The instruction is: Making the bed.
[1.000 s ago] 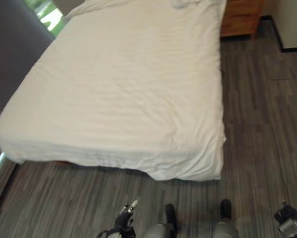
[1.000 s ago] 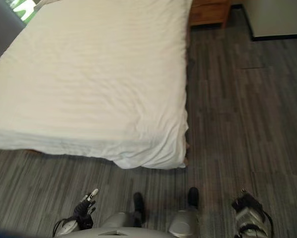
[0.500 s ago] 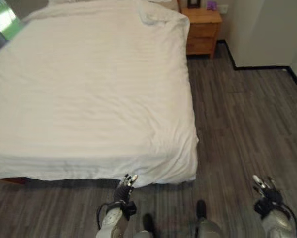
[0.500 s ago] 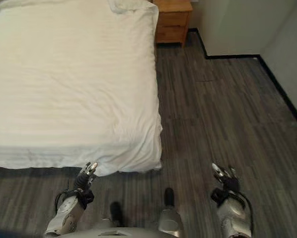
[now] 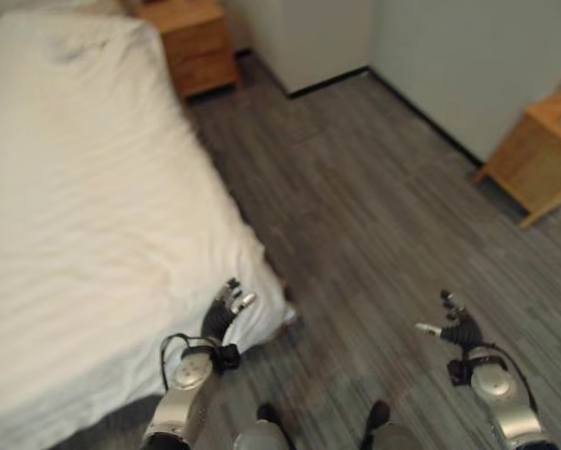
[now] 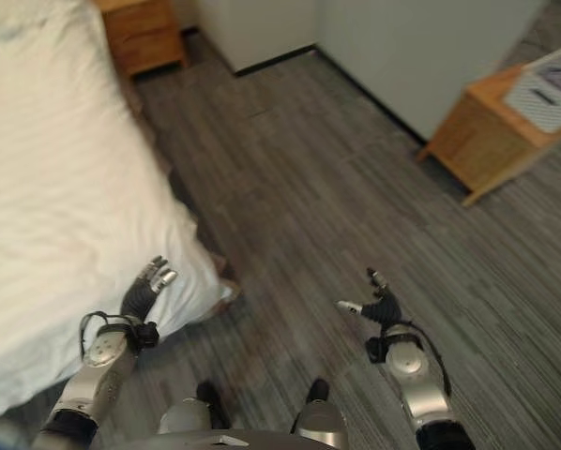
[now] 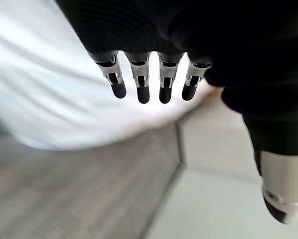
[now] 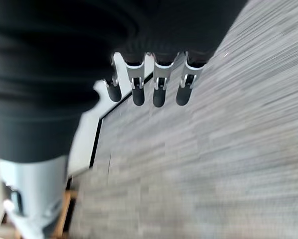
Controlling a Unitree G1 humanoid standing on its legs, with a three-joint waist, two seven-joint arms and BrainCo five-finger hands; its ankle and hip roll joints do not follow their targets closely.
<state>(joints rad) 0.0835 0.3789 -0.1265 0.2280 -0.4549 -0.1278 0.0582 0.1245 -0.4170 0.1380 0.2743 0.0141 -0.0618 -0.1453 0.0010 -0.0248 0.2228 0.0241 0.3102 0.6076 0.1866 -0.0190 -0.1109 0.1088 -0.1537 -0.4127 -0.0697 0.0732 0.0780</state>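
Note:
The bed (image 5: 83, 216) takes up the left side, covered by a smooth white duvet (image 6: 65, 206) that hangs over its near corner. My left hand (image 5: 221, 317) hovers open in front of that corner, fingers straight and apart from the cloth; the white duvet (image 7: 49, 94) shows past its fingers (image 7: 141, 84). My right hand (image 5: 459, 330) is raised open over the wooden floor to the right, holding nothing; its fingers (image 8: 156, 84) point over floorboards.
A wooden nightstand (image 5: 191, 42) stands at the head of the bed. A white wall with dark skirting (image 5: 431, 56) runs along the back right. A low wooden table (image 6: 492, 131) with a white basket (image 6: 553, 84) stands at the right. Grey plank floor (image 5: 356, 216) lies between.
The camera has swung to the right, so the bed now sits at the left and the wall and table have come into view. Both hands have risen higher, and the right one has opened.

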